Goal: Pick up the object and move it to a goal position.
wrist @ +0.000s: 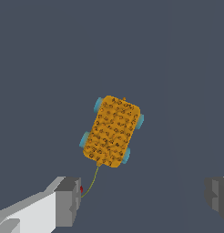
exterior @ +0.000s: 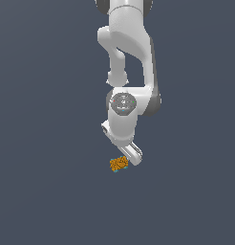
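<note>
Pincer: While the arm hangs over the scene, the pincer (wrist: 143, 200) is seen wide apart in the wrist view, one finger (wrist: 68, 200) at lower left of the frame and the other at lower right; nothing is held.
Object: the orange bumpy object (wrist: 112, 131) lies in the middle of the wrist frame, apart from both fingers; in the exterior view it (exterior: 119, 163) is below centre, just beside the pincer tip.
Risk: the object is not between the fingers, so a closing here would probably miss it; the thin strand (wrist: 92, 182) near the left finger could be caught instead.
Long axis: from upper right to lower left, slightly tilted; the strand end points to lower left.
</note>
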{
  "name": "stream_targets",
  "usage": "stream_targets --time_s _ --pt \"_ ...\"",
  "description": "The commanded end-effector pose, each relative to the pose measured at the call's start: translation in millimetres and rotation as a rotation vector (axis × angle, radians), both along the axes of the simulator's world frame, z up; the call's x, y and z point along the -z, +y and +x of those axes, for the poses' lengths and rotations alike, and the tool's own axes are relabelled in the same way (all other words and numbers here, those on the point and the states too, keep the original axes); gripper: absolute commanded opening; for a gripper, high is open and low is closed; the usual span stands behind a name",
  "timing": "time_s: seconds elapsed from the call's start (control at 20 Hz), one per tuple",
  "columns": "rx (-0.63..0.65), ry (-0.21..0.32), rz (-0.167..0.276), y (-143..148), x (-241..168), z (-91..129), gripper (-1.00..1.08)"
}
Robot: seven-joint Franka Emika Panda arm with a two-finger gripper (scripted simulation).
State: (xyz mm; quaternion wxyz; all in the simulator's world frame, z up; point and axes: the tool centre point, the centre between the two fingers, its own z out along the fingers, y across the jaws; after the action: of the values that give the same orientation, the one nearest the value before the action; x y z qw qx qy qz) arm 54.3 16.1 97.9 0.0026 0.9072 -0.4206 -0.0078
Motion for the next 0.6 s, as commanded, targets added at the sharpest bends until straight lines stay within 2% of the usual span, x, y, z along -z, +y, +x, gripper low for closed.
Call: stream_targets --time_s 0.0,0.55 --pt "0.067 -0.003 -0.001 3 6 4 1.00" --pt "0.301 -0.012 -0.004 15 26 18 1.00"
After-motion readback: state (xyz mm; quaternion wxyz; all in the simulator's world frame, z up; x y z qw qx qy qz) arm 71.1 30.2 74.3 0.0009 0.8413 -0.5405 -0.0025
